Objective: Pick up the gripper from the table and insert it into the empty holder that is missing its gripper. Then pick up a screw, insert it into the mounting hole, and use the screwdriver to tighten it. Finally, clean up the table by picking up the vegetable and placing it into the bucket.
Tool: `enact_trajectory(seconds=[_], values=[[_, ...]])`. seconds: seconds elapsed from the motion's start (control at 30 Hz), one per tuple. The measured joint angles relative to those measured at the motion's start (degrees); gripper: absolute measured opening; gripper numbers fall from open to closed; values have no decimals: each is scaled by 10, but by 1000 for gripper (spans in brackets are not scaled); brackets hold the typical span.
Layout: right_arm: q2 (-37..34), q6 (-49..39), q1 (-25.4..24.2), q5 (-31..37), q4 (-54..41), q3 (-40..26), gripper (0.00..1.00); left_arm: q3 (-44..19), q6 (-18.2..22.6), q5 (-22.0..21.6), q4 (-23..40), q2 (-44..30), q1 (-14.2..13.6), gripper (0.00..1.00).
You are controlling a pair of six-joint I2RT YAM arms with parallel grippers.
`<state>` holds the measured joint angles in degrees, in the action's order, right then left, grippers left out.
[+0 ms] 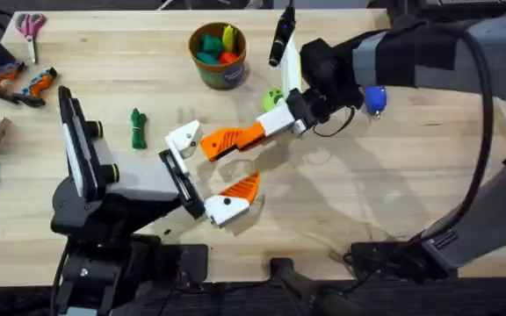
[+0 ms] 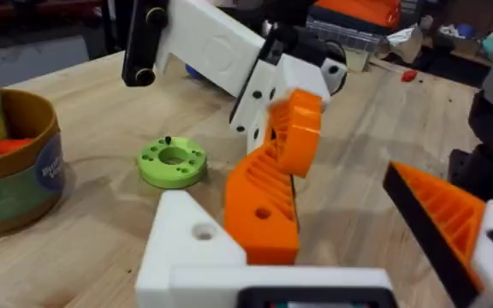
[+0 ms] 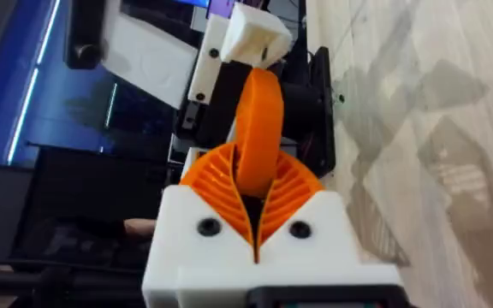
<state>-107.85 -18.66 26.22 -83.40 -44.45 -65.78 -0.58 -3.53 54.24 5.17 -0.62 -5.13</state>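
Orange gripper lengthwise toward holder, right jaws clamping it

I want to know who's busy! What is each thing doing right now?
Gripper piece: clamped in the right hand, just short of the holder.
Right hand: shut on the gripper piece.
Holder: piece close to it, not in yet.
Left hand: open.
Vegetable: lying on the table, not in the bucket.
Bucket: upright, toy pieces inside.
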Motion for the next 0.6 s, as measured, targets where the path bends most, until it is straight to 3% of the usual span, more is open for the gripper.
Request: enact_trajectory(seconds=[0.6], values=[[0,36,1,-25,15,-2,10,0,0,0,0,0,0,985]])
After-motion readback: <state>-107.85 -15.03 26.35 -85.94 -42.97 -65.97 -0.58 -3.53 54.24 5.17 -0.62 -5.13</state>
